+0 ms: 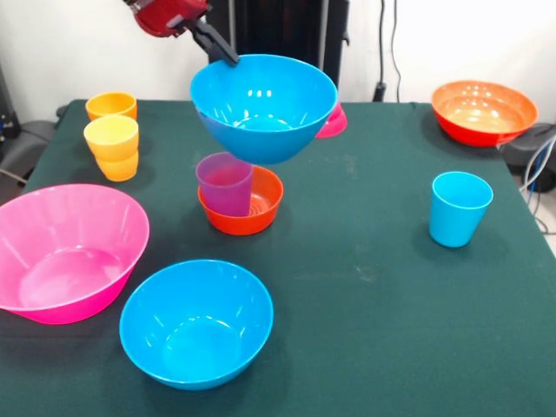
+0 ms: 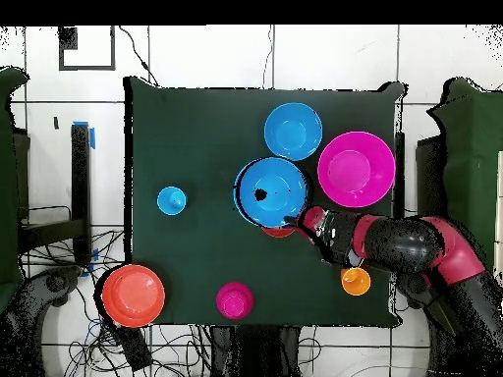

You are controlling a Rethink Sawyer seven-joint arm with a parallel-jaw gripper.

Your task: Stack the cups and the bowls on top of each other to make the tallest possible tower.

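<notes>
My gripper is shut on the rim of a medium blue bowl and holds it tilted in the air. Just below it a purple cup stands inside the small orange-red bowl. In the overhead view the gripper grips the held blue bowl, which hides the purple cup; only an edge of the orange-red bowl shows. The second blue bowl and the large pink bowl sit at the front left. The light blue cup stands alone on the right.
An orange cup and a yellow-orange cup stand at the far left. The wide orange bowl sits at the far right corner. The small magenta bowl peeks out behind the held bowl. Cables hang off the table's right edge.
</notes>
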